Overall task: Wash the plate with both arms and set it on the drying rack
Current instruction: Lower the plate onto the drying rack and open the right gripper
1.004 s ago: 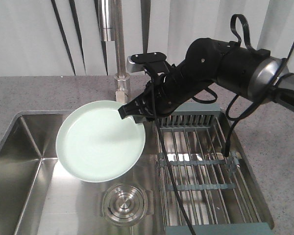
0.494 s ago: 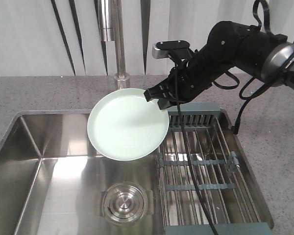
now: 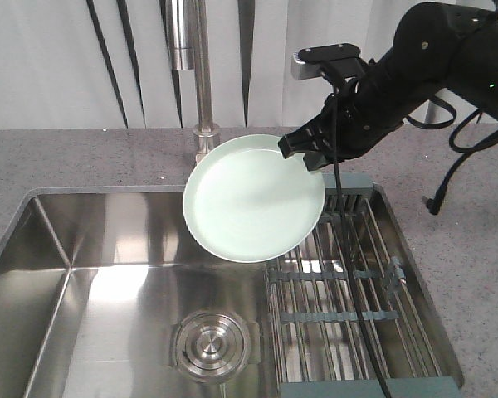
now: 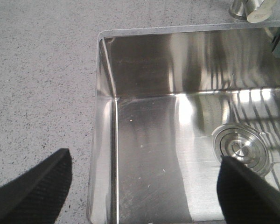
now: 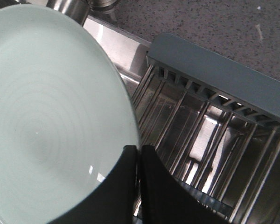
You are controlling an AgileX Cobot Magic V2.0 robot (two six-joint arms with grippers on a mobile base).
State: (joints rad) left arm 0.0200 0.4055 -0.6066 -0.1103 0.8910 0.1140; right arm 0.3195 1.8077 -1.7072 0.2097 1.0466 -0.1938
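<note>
Sink [image 3: 108, 315]: steel basin, landmark for all below.
Right arm [image 3: 432, 50]: reaches in from sink's right side, above back rim, elbow high, wrist angled down toward basin.
Drying rack [image 3: 315, 332]: sits across sink's right part, slotted end at back.
Plate [image 3: 253, 199]: held off sink, above back centre, tilted with face forward, right edge overlapping rack's back left corner.
Right gripper [image 5: 137, 154]: clenched on plate's rim.
Left gripper [image 4: 142, 186]: above sink's left edge, fingers [image 4: 37, 191] spread wide, nothing between.
Drain [image 3: 212, 344]: sink floor, front centre.
</note>
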